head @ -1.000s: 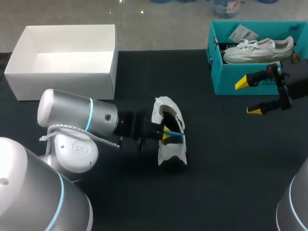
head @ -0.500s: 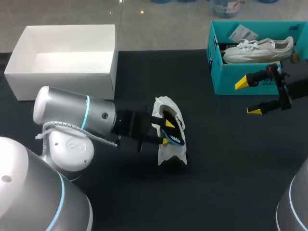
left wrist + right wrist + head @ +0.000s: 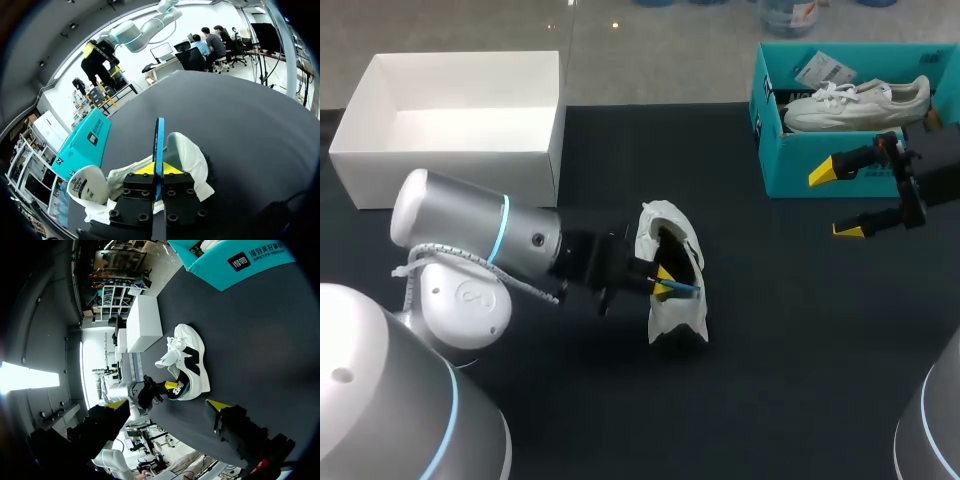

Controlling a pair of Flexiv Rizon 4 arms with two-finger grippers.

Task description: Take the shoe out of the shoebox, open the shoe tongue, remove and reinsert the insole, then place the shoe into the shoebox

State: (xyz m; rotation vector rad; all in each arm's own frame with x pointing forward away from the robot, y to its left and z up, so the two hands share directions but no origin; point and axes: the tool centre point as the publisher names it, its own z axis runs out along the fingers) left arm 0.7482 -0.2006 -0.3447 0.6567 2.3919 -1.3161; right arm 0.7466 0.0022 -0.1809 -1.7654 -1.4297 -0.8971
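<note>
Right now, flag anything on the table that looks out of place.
The blue insole sticks out of the white shoe, on edge, pinched in the left gripper. Nothing else looks odd.

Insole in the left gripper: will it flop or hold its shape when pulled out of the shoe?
Probably thin and light: the blue insole shows edge-on as a slim strip. It runs straight from the left gripper, so likely springy, not limp.

The dark table (image 3: 800,330) carries three items. An open white box (image 3: 450,175) stands at the far left. A teal box (image 3: 785,160) stands at the far right. A white shoe (image 3: 675,318) lies near the middle, well apart from both boxes.
</note>
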